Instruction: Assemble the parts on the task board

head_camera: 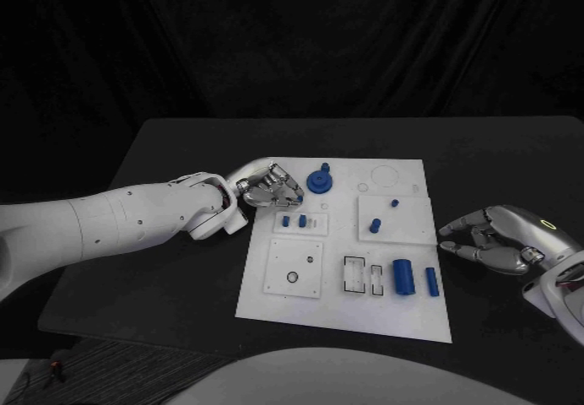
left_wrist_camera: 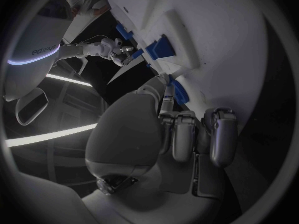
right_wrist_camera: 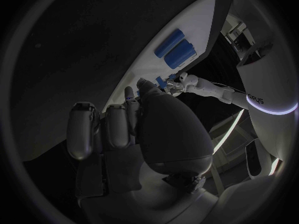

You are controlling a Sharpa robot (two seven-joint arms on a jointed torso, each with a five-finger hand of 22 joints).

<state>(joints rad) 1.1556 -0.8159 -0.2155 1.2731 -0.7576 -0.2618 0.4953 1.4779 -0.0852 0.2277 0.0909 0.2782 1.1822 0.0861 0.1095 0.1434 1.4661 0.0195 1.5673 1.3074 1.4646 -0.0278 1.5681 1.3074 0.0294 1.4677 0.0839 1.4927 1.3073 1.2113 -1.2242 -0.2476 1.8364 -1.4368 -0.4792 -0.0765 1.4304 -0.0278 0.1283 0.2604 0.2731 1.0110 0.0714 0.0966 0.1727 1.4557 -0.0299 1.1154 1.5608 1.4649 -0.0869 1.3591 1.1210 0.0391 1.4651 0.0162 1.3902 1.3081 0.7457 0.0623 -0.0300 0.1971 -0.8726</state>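
While legible, "sharpa" on robot body

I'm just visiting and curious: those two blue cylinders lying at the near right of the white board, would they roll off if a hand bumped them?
Probably. The two blue cylinders lie on their sides on the flat task board, so a sideways nudge would likely roll them. They look smooth and rigid, perhaps slippery for the right hand.

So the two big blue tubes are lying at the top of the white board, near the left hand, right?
Not quite. In the head view the two blue tubes lie at the bottom right of the board, nearer the right hand. The left hand is up at the board's top left corner, by a round blue part.
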